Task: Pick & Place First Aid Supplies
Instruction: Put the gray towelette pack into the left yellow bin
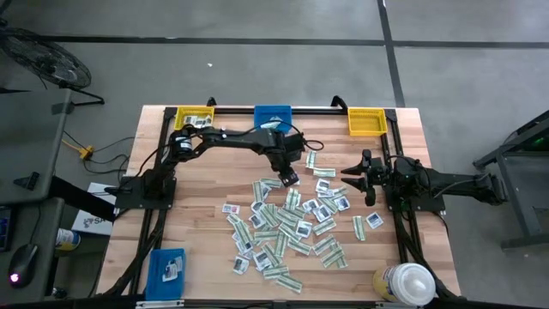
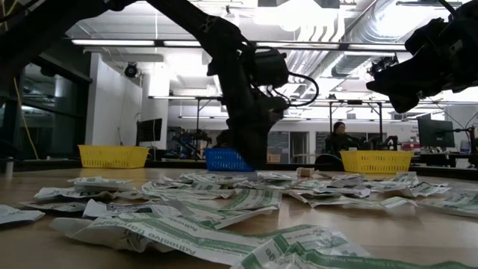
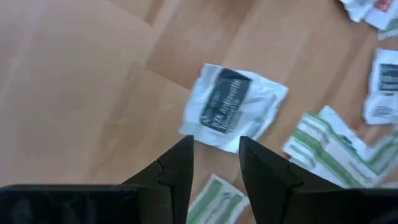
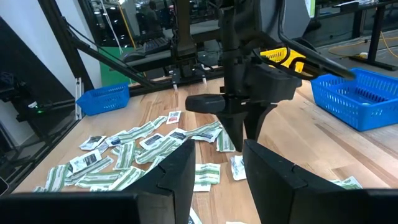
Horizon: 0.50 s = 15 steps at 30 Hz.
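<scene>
The first aid supplies (image 1: 292, 225) lie scattered flat on the middle of the wooden table: squarish white packets with dark labels and narrow green-and-white strips. My left gripper (image 1: 289, 178) hangs open at the pile's far-left edge, pointing steeply down. Just beyond its fingertips (image 3: 214, 155) lies a white packet with a dark label (image 3: 233, 106), flat on the wood and untouched, and a green-and-white strip (image 3: 217, 199) lies below the fingers. My right gripper (image 1: 353, 178) waits open and level at the table's right side, clear of the pile.
Two yellow bins (image 1: 195, 117) (image 1: 367, 121) and a blue bin (image 1: 273, 116) stand along the far edge. Another blue bin (image 1: 166, 268) sits at the near left corner, and a white-capped bottle (image 1: 403, 283) at the near right. Bare wood (image 1: 206, 184) lies left of the pile.
</scene>
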Tool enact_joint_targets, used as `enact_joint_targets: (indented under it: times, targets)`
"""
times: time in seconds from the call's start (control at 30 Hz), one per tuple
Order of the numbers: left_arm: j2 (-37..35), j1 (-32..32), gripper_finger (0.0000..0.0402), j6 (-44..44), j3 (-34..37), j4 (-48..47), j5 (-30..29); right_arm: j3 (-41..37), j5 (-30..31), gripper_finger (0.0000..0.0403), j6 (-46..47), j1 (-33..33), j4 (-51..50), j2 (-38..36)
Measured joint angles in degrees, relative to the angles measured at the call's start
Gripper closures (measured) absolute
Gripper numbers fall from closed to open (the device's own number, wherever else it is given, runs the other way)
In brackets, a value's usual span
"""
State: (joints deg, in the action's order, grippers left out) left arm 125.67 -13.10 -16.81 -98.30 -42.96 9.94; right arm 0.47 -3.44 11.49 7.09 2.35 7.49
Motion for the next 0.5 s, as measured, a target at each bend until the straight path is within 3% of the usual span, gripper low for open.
enact_joint_targets:
  times: [0.5]
  targets:
    - [0.0, -1.16, 0.0275, -0.27, 0.0, 0.14, 0.25, 0.02, 0.02, 0.0274, 0.0, -0.02, 0.0, 0.0]
